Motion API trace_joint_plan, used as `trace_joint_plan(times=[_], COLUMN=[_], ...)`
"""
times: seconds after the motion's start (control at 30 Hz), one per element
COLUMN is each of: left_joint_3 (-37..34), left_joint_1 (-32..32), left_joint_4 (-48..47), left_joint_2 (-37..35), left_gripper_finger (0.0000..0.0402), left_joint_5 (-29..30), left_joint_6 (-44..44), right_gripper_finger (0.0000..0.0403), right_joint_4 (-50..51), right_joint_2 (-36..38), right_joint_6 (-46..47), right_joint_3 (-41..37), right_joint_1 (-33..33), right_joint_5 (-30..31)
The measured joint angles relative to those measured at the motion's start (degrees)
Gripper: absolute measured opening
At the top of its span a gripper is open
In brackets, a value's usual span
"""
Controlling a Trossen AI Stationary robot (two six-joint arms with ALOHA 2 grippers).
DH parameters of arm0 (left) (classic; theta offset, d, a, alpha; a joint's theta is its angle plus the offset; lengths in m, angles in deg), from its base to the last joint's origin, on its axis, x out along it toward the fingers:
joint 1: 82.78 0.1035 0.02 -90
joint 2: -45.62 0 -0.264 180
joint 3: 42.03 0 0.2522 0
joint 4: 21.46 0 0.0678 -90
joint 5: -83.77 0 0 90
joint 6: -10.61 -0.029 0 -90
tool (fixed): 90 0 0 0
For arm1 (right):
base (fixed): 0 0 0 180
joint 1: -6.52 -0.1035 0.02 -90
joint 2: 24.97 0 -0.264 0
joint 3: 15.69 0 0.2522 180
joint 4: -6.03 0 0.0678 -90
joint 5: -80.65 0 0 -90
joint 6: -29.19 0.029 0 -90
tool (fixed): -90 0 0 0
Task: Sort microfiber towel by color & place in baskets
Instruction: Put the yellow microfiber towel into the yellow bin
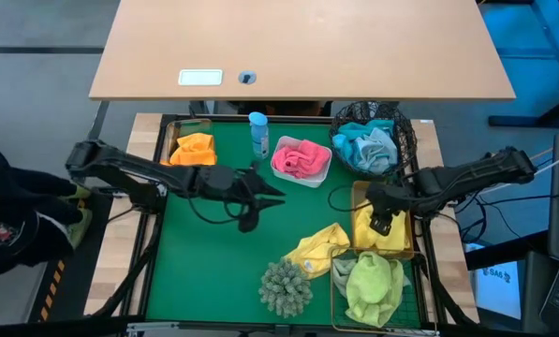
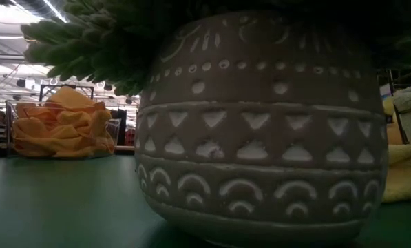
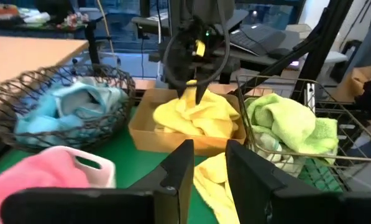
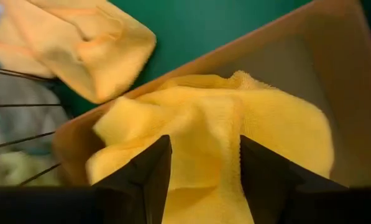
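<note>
My right gripper (image 1: pixel 382 223) (image 4: pixel 204 168) is open, pointing down over the yellow towels (image 4: pixel 235 124) in the tan rectangular basket (image 1: pixel 359 211) at the table's right. My left gripper (image 1: pixel 258 195) (image 3: pixel 210 171) is open and empty over the table's middle, facing that basket. One more yellow towel (image 1: pixel 316 245) lies flat on the green mat. Orange towels (image 1: pixel 193 148) fill the clear tub, pink ones (image 1: pixel 301 159) the white tub, teal and grey ones (image 1: pixel 368 145) the black mesh basket, and pale green ones (image 1: pixel 373 285) the gold wire basket. My right gripper comes from above with its open fingers (image 3: pixel 199 94) on either side of a hump of the yellow towel (image 3: pixel 194 115) in the tan basket. I cannot tell whether the fingertips touch the cloth.
A shaggy grey-green clump (image 1: pixel 286 285) sits in a patterned grey pot (image 2: pixel 260 138) near the front edge and fills the low view. A small blue bottle (image 1: pixel 257 134) stands between the orange and pink tubs. A person's dark sleeve (image 1: pixel 17 211) is at the left edge.
</note>
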Motion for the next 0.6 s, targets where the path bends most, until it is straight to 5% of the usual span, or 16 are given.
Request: trace_joint_plan(times=[0.3,0.6], left_joint_3=[0.0,-3.4], left_joint_1=[0.0,-0.4], left_joint_4=[-14.9,-25.8], left_joint_2=[-14.0,-28.1], left_gripper_finger=[0.0089,0.0089], left_joint_5=[4.6,4.6], left_joint_6=[-2.7,-3.0], right_gripper_finger=[0.0177,0.0177], right_joint_4=[2.2,-0.8], right_joint_2=[0.0,0.0], right_joint_6=[-1.1,-1.2], right_joint_3=[11.5,13.4], right_joint_1=[0.0,0.0], right_joint_5=[0.1,0.5])
